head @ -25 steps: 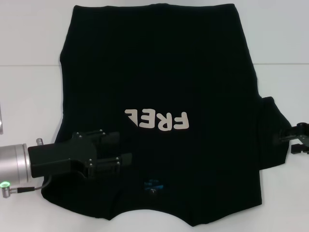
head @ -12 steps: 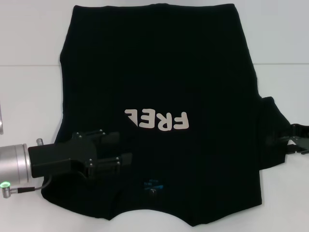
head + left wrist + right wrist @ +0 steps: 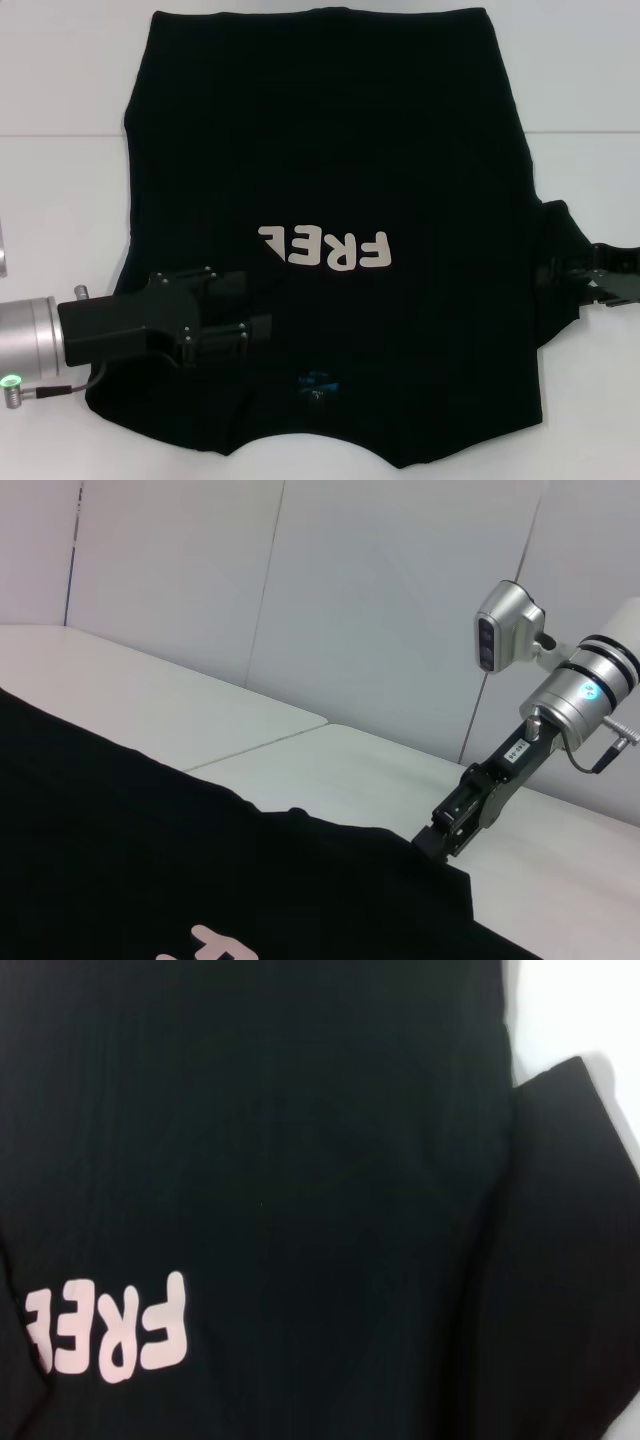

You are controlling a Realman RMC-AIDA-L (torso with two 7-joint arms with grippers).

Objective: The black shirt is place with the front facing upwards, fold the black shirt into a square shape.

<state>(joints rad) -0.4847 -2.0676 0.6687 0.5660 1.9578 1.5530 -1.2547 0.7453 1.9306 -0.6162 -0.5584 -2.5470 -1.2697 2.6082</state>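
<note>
White counter point(image 3: 60, 190) runs under everything, with pale wall panels point(image 3: 380, 610) rising behind it in the left wrist view. Spread across the counter lies the black shirt point(image 3: 330, 150), front up, its off-white "FREE" print point(image 3: 325, 247) reading upside down from the head camera and the small blue neck label point(image 3: 318, 382) on the near side of that print.

Left of the print, the shirt's left side is folded in over the body, covering the print's last character. The left gripper point(image 3: 245, 312) hovers over that folded cloth, just left of and nearer than the print; its jaws stand mostly open, pinching no fabric.

Right of the print, past the shirt's body, the right sleeve point(image 3: 560, 275) sticks out onto the counter. The right gripper point(image 3: 562, 280) reaches in from the right edge, its jaws open at the sleeve's outer hem; the left wrist view shows its tip point(image 3: 432, 842) meeting the cloth's edge.
</note>
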